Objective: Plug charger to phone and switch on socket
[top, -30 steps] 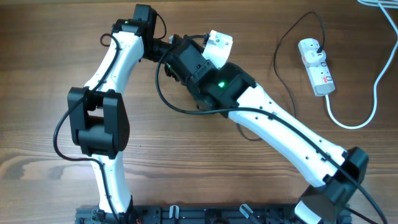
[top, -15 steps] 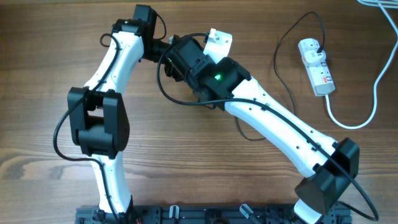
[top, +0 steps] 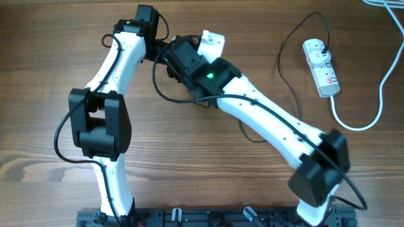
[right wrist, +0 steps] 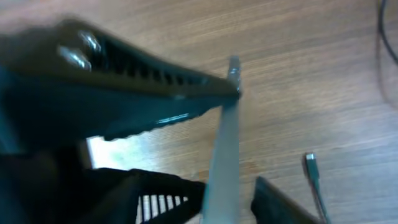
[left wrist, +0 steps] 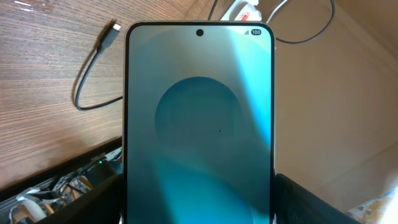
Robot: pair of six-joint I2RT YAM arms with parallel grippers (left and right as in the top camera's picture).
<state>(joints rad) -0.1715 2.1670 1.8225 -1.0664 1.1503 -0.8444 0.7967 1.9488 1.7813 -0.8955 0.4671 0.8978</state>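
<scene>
Squarely within the left gripper [left wrist: 199, 190], the phone [left wrist: 199, 106]

Lower end of phone [left wrist: 199, 124] cut off, right wrist view blurred, socket [left wrist: 242, 7] clipped by top edge

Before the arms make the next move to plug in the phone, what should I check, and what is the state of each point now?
1. Phone held off the table in the left jaws: ok.
2. Charger plug tip picked up: not ok, it lies loose on the table.
3. Right jaws free to take it: cannot tell, the right wrist view is blurred.
4. Phone's charging port exposed: cannot tell, its lower end is out of view.
5. Socket switch position: cannot tell, too small to read.
</scene>
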